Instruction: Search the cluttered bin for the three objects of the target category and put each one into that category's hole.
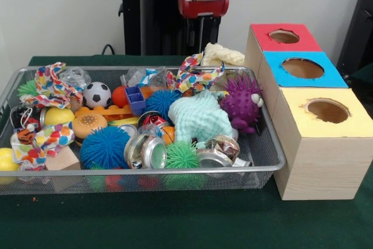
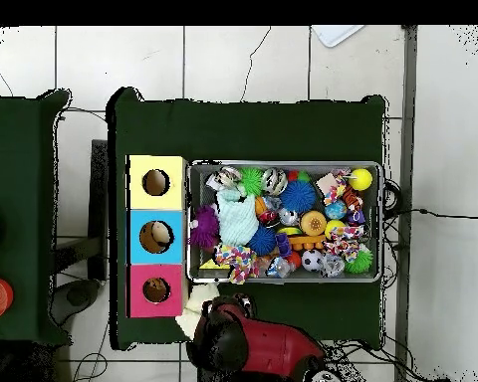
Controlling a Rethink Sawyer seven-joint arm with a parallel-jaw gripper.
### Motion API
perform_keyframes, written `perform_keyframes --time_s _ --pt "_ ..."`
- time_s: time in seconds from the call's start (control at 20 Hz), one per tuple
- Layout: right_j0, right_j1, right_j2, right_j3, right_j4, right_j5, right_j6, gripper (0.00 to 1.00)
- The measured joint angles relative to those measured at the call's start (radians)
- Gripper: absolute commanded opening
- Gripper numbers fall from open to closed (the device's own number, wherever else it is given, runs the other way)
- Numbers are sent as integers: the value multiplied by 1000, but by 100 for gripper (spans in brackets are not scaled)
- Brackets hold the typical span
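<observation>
Nearest you in the front view, the bin [image 1: 265, 164] sits on the green table cloth [image 1: 186, 220], its silver mesh wall running along the front edge. Just inside that wall you have a blue spiky ball [image 1: 104, 147], a green spiky ball [image 1: 182, 155] and shiny metal tins [image 1: 145, 151] lying between and beside them. At the near corner on the picture's left, a small orange black-striped tiger [image 1: 25, 136] rests against a polka-dot cloth [image 1: 49, 138], just above a yellow ball [image 1: 4, 160]. You cannot make out the duckling or the bear in either view; they may be buried in the clutter. Mid-bin, a mint-green plush [image 1: 198, 118] lies touching the purple spiky hedgehog [image 1: 242, 103]; a soccer ball [image 1: 97, 94] sits further back on the picture's left. Beside the bin on the picture's right, three pale wooden boxes stand in a row, touching: the yellow-surround hole [image 1: 327, 111] nearest, the blue-surround hole [image 1: 302, 68] in the middle, and the red-surround hole [image 1: 284, 36] farthest, next to the bin's far corner. A cream fuzzy item [image 1: 221, 53] lies just behind the bin's far rim. Beyond it, the arm [image 1: 203, 4] hangs at the table's far side; overhead it sits outside the bin, near the red box. You cannot tell whether the gripper [image 1: 201, 36] is released or clenched, since the fingers do not resolve against the dark pedestal.
</observation>
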Motion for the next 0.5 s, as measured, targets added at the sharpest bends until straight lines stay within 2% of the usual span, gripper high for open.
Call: perform_keyframes --time_s 0.25,0.5 --pt "-2 87 8 0 -30 -21 0 100" --pt "-11 126 13 0 -43 -21 0 100"
